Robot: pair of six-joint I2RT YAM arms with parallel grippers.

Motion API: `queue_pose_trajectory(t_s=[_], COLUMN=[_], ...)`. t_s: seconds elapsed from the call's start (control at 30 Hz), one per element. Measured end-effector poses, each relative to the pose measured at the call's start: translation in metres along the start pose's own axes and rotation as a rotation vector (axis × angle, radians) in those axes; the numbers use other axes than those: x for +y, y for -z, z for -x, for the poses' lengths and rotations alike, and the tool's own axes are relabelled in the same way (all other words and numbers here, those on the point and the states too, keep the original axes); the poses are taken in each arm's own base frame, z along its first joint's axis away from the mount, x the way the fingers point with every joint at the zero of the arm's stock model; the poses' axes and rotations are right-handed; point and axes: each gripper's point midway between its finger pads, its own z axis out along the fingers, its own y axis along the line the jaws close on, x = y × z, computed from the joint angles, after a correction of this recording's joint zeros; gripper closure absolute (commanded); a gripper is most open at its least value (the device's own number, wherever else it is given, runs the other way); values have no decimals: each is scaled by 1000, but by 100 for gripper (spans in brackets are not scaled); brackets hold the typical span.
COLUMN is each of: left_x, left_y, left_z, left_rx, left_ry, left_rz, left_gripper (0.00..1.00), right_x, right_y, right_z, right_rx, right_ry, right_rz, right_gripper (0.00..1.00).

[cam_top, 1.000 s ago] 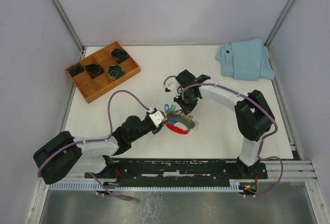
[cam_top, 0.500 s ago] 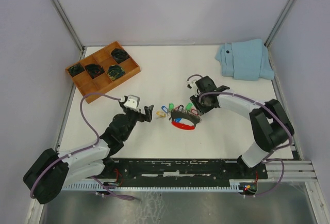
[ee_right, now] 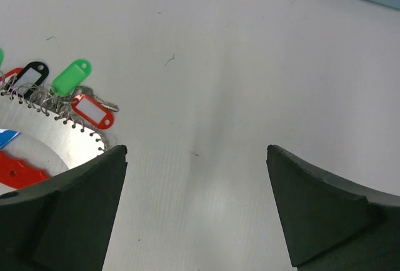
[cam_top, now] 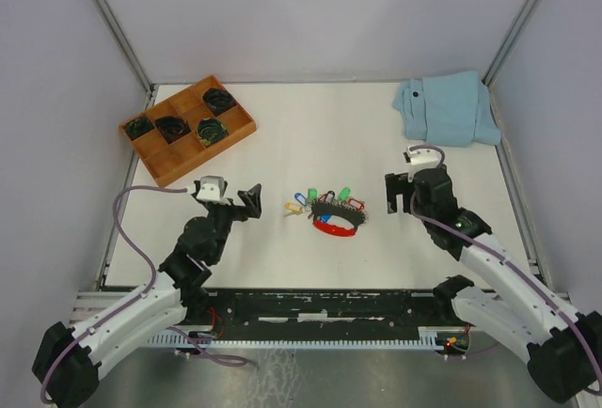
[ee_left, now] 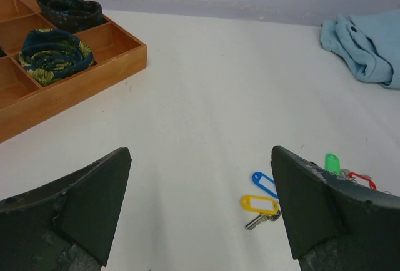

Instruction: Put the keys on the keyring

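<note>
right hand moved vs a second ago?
Yes. The right hand moved right, off the keyring, and now sits open below the blue cloth.

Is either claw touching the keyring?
No, the left claw and right claw stand open, well apart from the keyring on the table.

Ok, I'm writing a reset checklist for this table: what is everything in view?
table: one, white, under everything
wooden tray: one, orange-brown, far left
coiled items: four, dark, in tray compartments
cloth: one, light blue, far right
keyring: one, red band, grey strap, centre
keys: several, green, red and yellow tags, by keyring
other tags: blue, black, by keyring
left gripper: one, dark, open, left of keyring
right gripper: one, dark, open, right of keyring
</note>
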Motion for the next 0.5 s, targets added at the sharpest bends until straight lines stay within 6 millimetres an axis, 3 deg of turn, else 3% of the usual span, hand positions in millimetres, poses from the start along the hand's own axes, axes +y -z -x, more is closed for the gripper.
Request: queue_pose_trajectory(t_s=[0.27,0.5], left_x=[3,13], left_y=[19,29], left_z=[31,14], left_rx=[-110,-115], left_ry=[85,92], left_rz=[-26,-20], left_gripper=[1,1], right_x=[-27,-35], right_y=[35,43], right_z=[-1,-20], right_rx=[-196,-297], right_ry=[-142,-211], right_rz=[-88,-94], right_gripper=[0,0])
